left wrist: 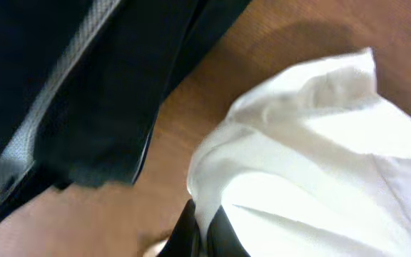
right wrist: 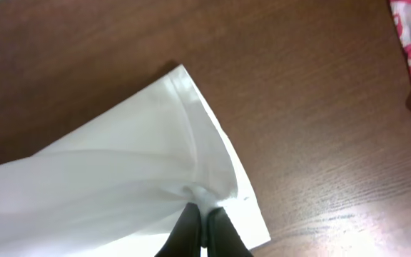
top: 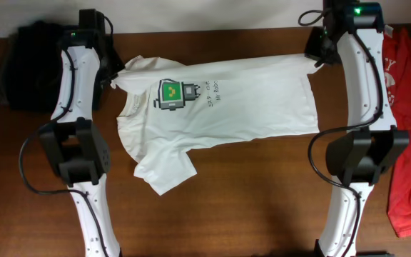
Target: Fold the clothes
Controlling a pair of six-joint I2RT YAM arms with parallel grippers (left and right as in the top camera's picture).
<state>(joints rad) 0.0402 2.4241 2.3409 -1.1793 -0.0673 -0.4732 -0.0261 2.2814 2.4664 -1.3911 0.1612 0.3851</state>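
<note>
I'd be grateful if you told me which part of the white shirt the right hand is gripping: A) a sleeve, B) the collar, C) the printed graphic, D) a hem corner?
D: in the right wrist view the right hand pinches the shirt right by a stitched hem corner, and overhead it sits at the end away from the graphic.
</note>
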